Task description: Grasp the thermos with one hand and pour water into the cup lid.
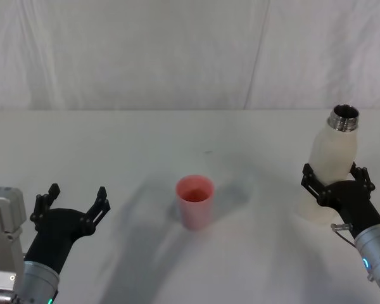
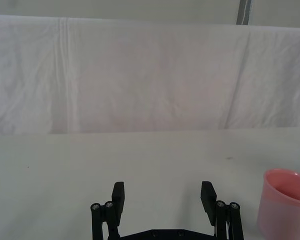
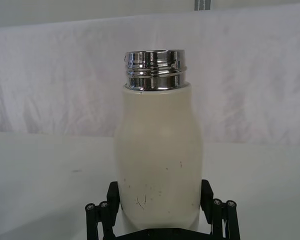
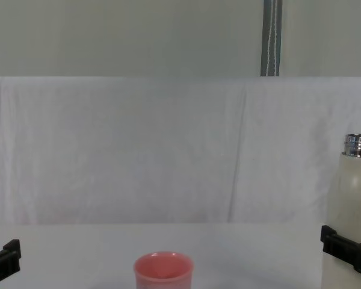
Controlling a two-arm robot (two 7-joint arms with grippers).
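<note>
The cream-white thermos stands upright at the right of the white table, its steel neck uncapped. My right gripper is open, with a finger on each side of the thermos's lower body; the right wrist view shows the thermos filling the gap between the fingers. The pink cup lid stands mouth up at the table's middle, apart from both grippers. At the near left, my left gripper is open and holds nothing. The cup lid sits off to its side. No water is seen flowing.
A white cloth covers the table and a white curtain hangs behind it. A metal pole rises behind the curtain. Open tabletop lies between the cup lid and the thermos.
</note>
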